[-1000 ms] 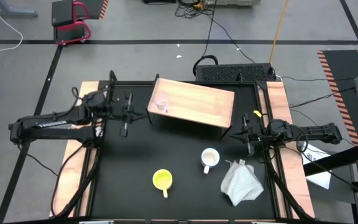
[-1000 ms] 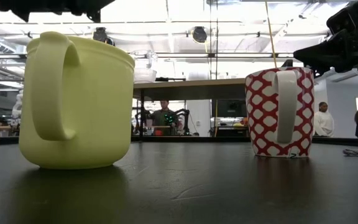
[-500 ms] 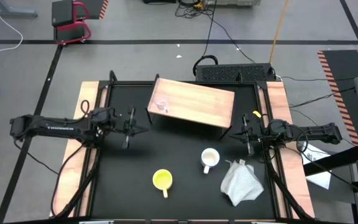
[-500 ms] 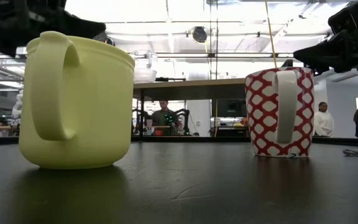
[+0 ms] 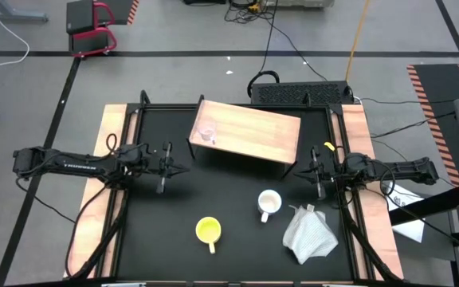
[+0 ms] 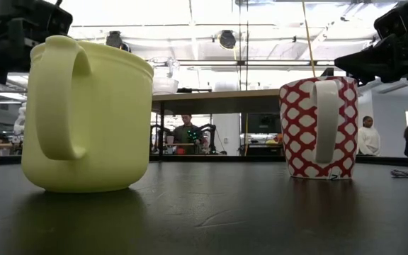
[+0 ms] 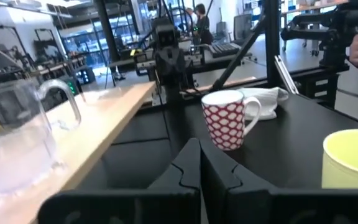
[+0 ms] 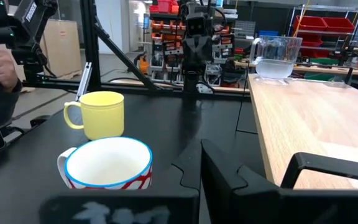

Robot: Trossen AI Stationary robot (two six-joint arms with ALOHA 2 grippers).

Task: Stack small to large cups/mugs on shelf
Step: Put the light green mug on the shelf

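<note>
The small clear glass cup (image 5: 206, 134) stands on the left end of the light wooden shelf (image 5: 253, 131); it also shows in the left wrist view (image 7: 14, 140). The yellow mug (image 5: 208, 230) stands on the black table near its front edge. The white mug with a red pattern (image 5: 268, 203) stands right of it. My left gripper (image 5: 182, 168) is shut and empty, left of the shelf's near left corner. My right gripper (image 5: 303, 171) is shut and empty by the shelf's right end.
A crumpled white cloth (image 5: 309, 233) lies at the front right, beside the patterned mug. Pale wooden strips (image 5: 102, 191) run along the table's left and right sides. Bare black table lies between the shelf and the two mugs. People show in the room beyond.
My left gripper has shifted only slightly and stays by the shelf's left end. The glass cup stays on the shelf. My right arm and both mugs have kept still.
</note>
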